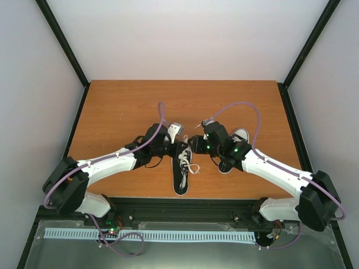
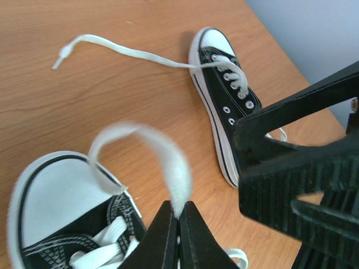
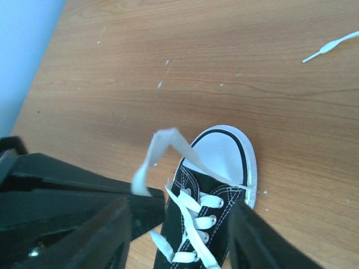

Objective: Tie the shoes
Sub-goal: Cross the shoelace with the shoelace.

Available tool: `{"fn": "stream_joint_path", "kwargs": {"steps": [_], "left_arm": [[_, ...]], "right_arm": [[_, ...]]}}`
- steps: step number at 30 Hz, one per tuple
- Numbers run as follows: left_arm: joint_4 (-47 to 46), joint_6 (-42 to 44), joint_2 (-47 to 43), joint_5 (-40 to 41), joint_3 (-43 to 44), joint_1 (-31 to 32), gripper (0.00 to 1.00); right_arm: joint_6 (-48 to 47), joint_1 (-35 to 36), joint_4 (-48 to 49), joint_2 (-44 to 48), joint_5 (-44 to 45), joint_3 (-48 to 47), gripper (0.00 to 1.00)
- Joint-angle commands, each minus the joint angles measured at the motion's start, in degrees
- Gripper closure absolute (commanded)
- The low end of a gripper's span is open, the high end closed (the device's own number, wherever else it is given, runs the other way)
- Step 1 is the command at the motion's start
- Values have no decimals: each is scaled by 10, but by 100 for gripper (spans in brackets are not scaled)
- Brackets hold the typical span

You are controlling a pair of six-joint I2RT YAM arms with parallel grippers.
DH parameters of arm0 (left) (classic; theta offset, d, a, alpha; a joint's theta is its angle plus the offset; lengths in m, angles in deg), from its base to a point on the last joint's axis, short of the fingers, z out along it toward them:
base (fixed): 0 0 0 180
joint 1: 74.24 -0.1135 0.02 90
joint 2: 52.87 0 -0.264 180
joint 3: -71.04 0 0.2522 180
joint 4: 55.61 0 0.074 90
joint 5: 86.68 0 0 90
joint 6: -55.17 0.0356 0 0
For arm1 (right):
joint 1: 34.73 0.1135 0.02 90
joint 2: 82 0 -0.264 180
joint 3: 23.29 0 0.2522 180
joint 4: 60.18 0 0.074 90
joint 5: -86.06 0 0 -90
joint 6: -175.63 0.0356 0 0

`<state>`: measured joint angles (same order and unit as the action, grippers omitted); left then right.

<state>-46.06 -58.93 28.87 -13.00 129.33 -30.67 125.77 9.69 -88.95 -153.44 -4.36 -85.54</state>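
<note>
One black sneaker with a white toe cap (image 1: 182,171) lies at the table's middle, toe away from the arms. It also shows in the left wrist view (image 2: 50,207) and the right wrist view (image 3: 216,202). My left gripper (image 2: 179,216) is shut on a white lace loop (image 2: 162,151) rising from this shoe. The loop also shows in the right wrist view (image 3: 160,148). My right gripper (image 3: 179,210) is open, its fingers (image 3: 112,230) straddling the shoe's laced front. The second sneaker (image 2: 224,89) lies to the right (image 1: 238,137), partly under my right arm.
The second shoe's long loose lace (image 2: 123,50) trails across the bare wood; its tip shows in the right wrist view (image 3: 331,47). My two grippers sit close together over the shoe, left (image 1: 168,147) and right (image 1: 197,144). Walls enclose the wooden table (image 1: 112,106).
</note>
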Motion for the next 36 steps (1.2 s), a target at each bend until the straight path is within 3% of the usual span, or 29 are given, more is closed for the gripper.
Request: {"fn": "stream_joint_path", "kwargs": {"steps": [1, 3, 10, 14, 22, 30, 36], "left_arm": [[62, -52, -45, 52, 2, -24, 99], [87, -74, -53, 46, -7, -40, 99], [111, -105, -78, 34, -33, -62, 99], [119, -103, -82, 37, -31, -62, 99], [121, -93, -82, 35, -31, -62, 99], [125, -87, -75, 27, -26, -62, 99], [129, -83, -72, 22, -20, -62, 99]], "right_arm": [[-32, 6, -30, -18, 25, -35, 40], [-41, 2, -38, -21, 25, -29, 33], [-92, -9, 13, -23, -70, 39, 33], [-121, 6, 15, -74, -105, 25, 45], [-154, 33, 0, -176, -90, -33, 55], [-153, 41, -14, -186, -57, -35, 61], [-143, 41, -16, -182, -39, -40, 74]]}}
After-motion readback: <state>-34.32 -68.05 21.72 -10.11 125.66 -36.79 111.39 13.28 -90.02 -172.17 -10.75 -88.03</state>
